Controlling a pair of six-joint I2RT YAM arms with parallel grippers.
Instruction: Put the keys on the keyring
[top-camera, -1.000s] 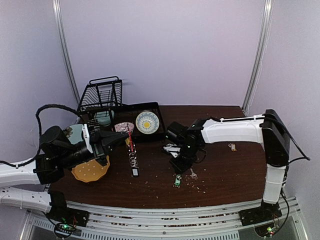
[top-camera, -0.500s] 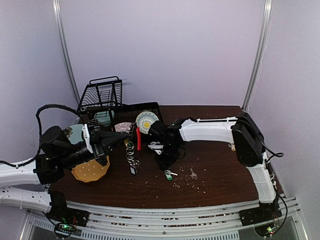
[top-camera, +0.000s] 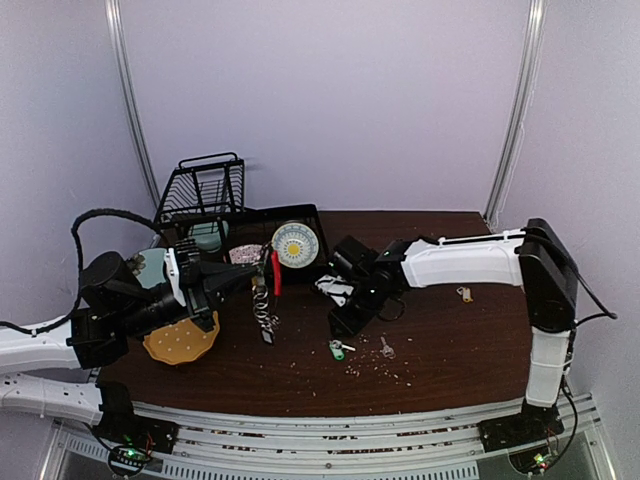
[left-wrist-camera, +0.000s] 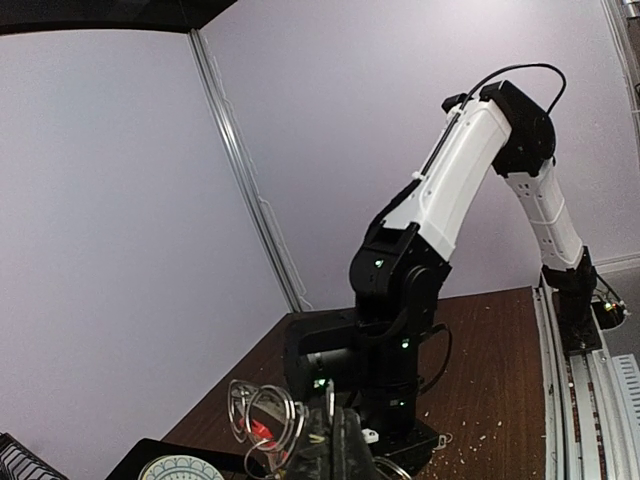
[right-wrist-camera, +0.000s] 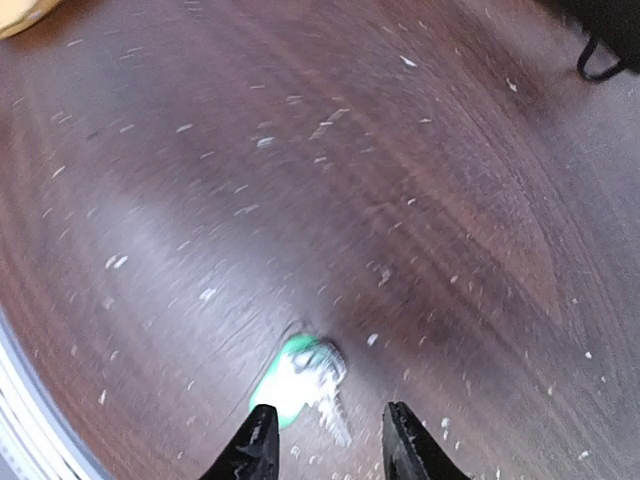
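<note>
A: What's new with the right pincer (top-camera: 338, 326)?
B: It was shut a second ago. Now its jaws stand apart just above the green key (top-camera: 338, 350).
A: And the key?
B: It lies further left on the worktop (top-camera: 450, 350), a bit nearer the back.
A: The right arm (top-camera: 460, 260)?
B: Its elbow swung left, then came back right.
A: The keyring (top-camera: 265, 305)?
B: Its red clip (top-camera: 276, 272) shows broader and sits slightly right, and its lower end hangs a little higher
</note>
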